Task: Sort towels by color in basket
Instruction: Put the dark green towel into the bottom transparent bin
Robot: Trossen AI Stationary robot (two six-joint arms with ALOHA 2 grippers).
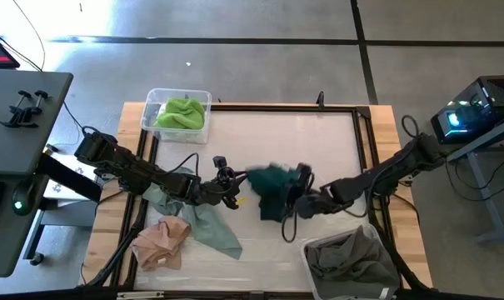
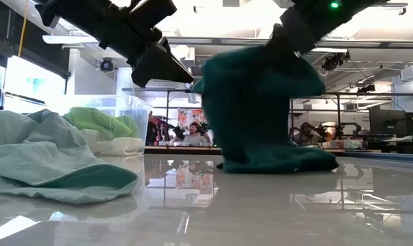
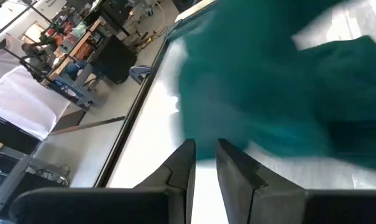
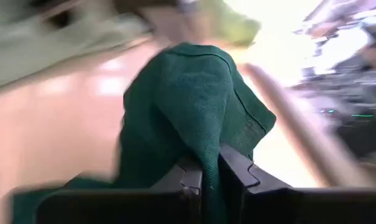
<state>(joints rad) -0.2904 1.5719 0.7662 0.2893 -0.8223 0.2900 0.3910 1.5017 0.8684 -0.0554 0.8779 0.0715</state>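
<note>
right gripper pinches soft, crumpled dark teal towel; left gripper nearly closed, empty.

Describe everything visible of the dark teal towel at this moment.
The dark teal towel is a soft, finely woven cloth with a stitched hem, bunched and draped rather than flat. The right pincer pinches a fold of it between its fingers and holds it up, so it hangs in a tall mound whose lower edge trails on the glossy white table, near the middle. The left pincer sits just beside it, nearly shut and empty.
</note>
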